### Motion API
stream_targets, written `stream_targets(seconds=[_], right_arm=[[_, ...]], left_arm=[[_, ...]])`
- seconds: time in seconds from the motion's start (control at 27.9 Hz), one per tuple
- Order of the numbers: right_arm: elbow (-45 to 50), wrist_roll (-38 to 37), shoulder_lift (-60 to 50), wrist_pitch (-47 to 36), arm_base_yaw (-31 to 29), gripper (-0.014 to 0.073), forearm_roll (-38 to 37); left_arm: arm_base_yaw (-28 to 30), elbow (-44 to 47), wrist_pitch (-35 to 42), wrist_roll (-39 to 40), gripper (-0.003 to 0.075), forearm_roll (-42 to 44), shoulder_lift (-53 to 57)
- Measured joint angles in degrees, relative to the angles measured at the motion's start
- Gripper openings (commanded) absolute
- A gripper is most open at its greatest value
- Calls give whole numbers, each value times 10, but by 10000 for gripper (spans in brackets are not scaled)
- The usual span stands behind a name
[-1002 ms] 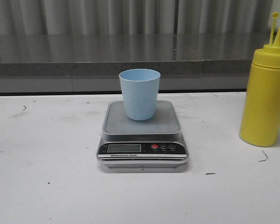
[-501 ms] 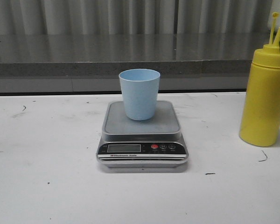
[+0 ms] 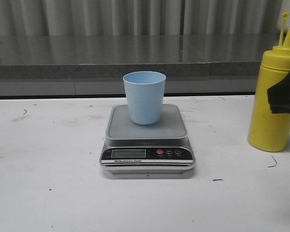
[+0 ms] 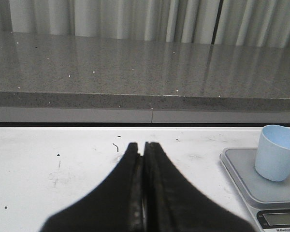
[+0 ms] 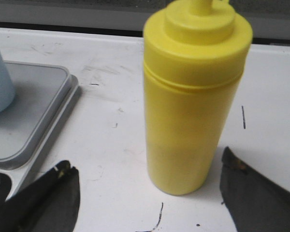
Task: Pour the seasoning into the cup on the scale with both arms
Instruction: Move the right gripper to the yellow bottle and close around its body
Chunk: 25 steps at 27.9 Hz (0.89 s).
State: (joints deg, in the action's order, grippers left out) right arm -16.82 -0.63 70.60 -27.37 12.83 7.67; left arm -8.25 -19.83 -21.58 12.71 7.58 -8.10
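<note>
Look at the silver kitchen scale [image 3: 147, 140] first, because everything else sits around it. It rests flat on the white table [image 3: 48, 193]. You can see its black front panel, with a little screen and a red button, facing you.

The pale blue cup [image 3: 144, 97] stands upright on the scale's steel platform, toward the back of it. The cup's open top faces up. You cannot see its bottom inside from the front view.

The yellow squeeze bottle [image 3: 274, 99] stands upright on the table, well to the right of the scale and not touching it. Its cone nozzle points up, and a thin cap on a strap sticks up beside the nozzle.

Your right gripper [image 5: 147, 191] is at the bottle. In the right wrist view its two dark fingers [image 5: 43, 200] are spread wide, one on each side of the bottle's lower part, and they do not touch it. In the front view a dark piece of that gripper covers part of the bottle's right side.

Your left gripper [image 4: 144, 147] is off to the left of the scale, above the bare table. Its two fingers are pressed together with nothing between them. In the left wrist view you can see the cup on the scale off to one side.
</note>
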Motion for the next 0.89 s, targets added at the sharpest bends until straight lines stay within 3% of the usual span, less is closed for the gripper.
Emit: stream_targets(seconds=[0.21,0.89], right_arm=[[2,6,82,-88,0,609,43],[2,6,264,-291,0,609,45]], left_arm=[[0,0,0,0,-20,0,0],[0,0,0,0,-20,0,0]])
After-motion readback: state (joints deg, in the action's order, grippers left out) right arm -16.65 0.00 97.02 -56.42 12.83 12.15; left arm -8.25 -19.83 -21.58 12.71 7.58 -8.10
